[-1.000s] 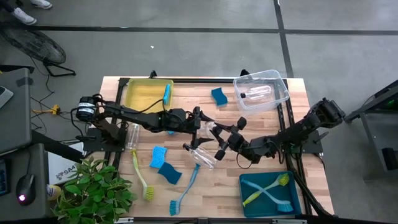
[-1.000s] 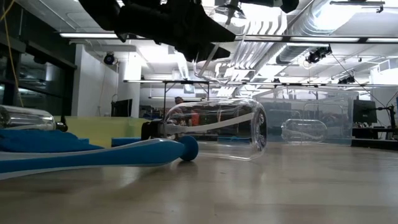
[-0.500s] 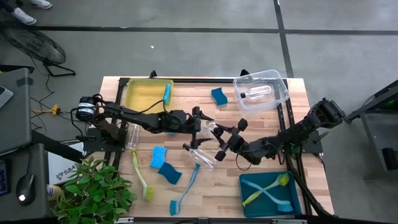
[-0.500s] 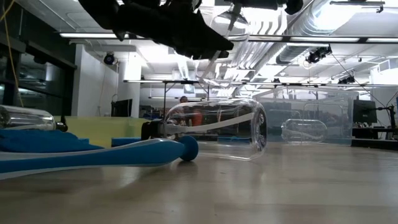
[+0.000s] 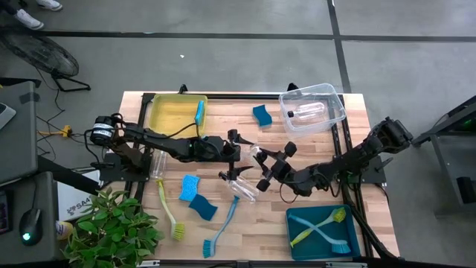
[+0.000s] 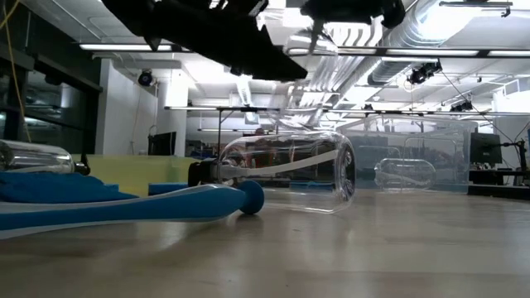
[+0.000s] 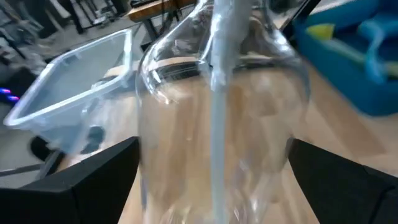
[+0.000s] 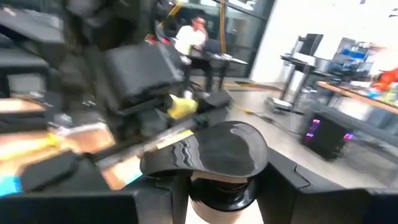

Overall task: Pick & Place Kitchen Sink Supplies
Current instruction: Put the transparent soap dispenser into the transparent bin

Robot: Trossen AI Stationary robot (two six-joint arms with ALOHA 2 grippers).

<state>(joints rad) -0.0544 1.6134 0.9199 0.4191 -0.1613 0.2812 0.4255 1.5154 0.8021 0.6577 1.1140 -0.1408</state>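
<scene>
- A clear bottle is lying at the table's left edge, and a yellow-green brush is lying just below it. Neither is sorted yet.
- The yellow bin is holding 1 blue item. It is probably a sponge, though it is too small from above to be sure.
- 2 blue sponges and a blue brush are sitting loose on the wood near the front.
- The left gripper is hovering mid-table with its claw released. Its fingers are spread wide on either side of a raised bottle without pinching it.
- A second bottle is lying on its side just in front of the grippers.
- The right gripper is grasping the raised bottle, with its claw clenched on the bottle's black cap.
- 1 more sponge is waiting near the back.
- The clear bin is holding 1 bottle, so 3 bottles are left to place.
- The teal bin is holding 2 crossed brushes.
- Judging by this, under half the job is done.
</scene>
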